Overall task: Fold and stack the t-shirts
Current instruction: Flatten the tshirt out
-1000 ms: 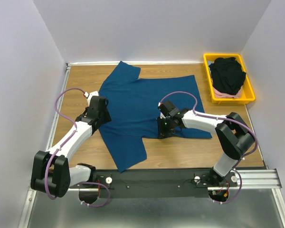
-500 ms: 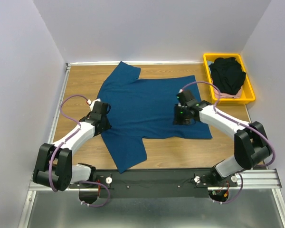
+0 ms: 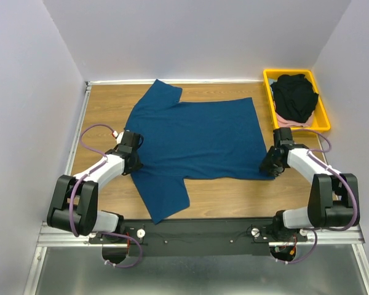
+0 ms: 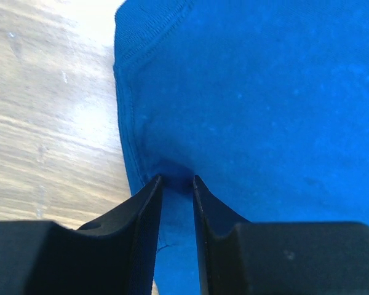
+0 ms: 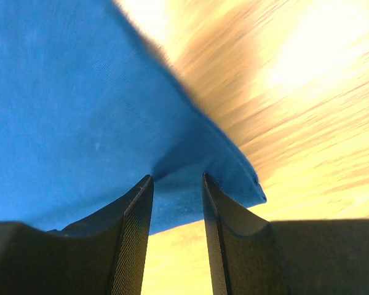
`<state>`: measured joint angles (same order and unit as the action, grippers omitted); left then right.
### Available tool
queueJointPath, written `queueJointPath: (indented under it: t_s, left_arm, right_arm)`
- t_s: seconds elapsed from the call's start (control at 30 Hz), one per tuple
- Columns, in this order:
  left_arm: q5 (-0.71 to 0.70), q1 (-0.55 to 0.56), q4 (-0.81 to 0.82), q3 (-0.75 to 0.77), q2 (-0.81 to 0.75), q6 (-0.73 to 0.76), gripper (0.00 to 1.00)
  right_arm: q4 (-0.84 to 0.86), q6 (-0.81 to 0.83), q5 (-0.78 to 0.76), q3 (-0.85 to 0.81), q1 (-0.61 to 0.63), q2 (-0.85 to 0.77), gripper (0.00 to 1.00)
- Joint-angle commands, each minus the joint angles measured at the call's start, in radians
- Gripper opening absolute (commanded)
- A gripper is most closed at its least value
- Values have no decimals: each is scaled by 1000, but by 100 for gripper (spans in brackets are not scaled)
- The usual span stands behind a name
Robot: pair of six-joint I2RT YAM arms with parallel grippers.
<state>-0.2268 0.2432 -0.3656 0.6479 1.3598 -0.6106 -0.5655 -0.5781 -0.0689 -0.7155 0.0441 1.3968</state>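
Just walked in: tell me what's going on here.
Two robot arms are working on a blue t-shirt spread flat on the table. The left gripper pinches its left edge; the right gripper sits at its near right corner. A black t-shirt, a pink one and a light blue one wait in the yellow tray.

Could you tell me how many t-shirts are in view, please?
4: the blue t-shirt spread on the table, the black t-shirt in the yellow tray, the pink and light blue t-shirts beneath it. More may be hidden there.
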Motion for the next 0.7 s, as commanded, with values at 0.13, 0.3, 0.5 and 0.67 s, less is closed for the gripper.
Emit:
queueJointPath:
  t_s: [0.13,0.3,0.5,0.67]
  left_arm:
    - [-60,-41,-9,36,78,77,34]
    - [-63,-58,-9,52,102,91,34]
    - [1,-58,-30,58,65,68,36]
    - [47,-58,-67,61,33,48,37]
  right_arm:
    - [108,-37,9,64,-153,13,44]
    - [111,-6,-2,31,-173,44,44]
    - [87,35,63,31,-173,-13,45]
    - [30,58,100,34,-173,-54,45]
